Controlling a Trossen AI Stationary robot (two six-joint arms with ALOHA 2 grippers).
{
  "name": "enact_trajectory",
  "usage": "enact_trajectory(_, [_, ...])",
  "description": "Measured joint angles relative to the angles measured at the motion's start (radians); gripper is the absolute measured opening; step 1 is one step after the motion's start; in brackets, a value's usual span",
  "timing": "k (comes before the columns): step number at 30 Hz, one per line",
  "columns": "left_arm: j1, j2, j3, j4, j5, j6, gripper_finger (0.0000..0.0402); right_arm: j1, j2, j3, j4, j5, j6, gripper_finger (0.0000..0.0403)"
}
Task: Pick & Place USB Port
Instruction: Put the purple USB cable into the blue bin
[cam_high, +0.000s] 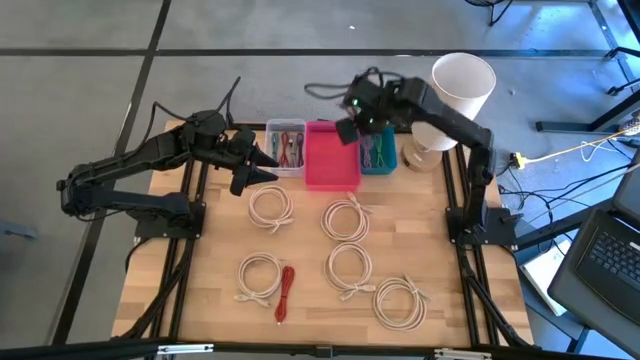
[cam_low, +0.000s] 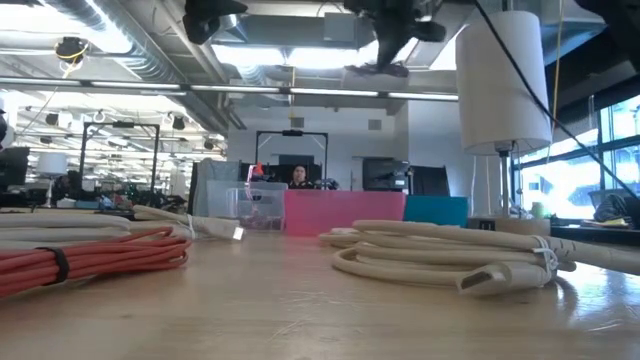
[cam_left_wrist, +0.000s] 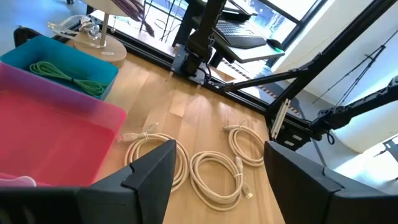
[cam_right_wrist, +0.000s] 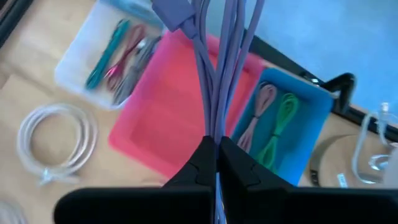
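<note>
Right fingers (cam_right_wrist: 217, 163) clamp purple cable (cam_right_wrist: 214, 74) over pink bin (cam_high: 331, 160) — left fingers (cam_left_wrist: 155, 171) apart.

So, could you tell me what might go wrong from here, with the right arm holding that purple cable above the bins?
1. The right gripper pinches the purple cable only around its middle, so the cable could slip out.
2. Its plug end sticks out past the far rim of the pink bin, toward the clear bin's side, so it may drop into the wrong one.
3. The plug end could catch on a bin rim.
</note>
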Motion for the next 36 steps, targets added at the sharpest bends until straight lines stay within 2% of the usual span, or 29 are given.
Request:
enact_trajectory(10, [0.000, 0.000, 0.000, 0.000, 0.000, 0.000, 0.0235, -0.180, 0.000, 0.000, 0.003, -0.026, 0.010, 0.0000])
enact_trajectory(20, [0.000, 0.000, 0.000, -0.010, 0.000, 0.001, 0.0235, -0.276, -0.003, -0.031, 0.015, -0.062, 0.010, 0.0000])
enact_trajectory(27, [0.000, 0.000, 0.000, -0.031, 0.000, 0.003, 0.0235, -0.312, -0.002, -0.209, 0.090, -0.152, 0.003, 0.0000])
enact_trajectory(36, [0.000, 0.000, 0.000, -0.100, 0.000, 0.003, 0.0235, -0.344, -0.002, -0.513, 0.332, -0.273, 0.004, 0.0000])
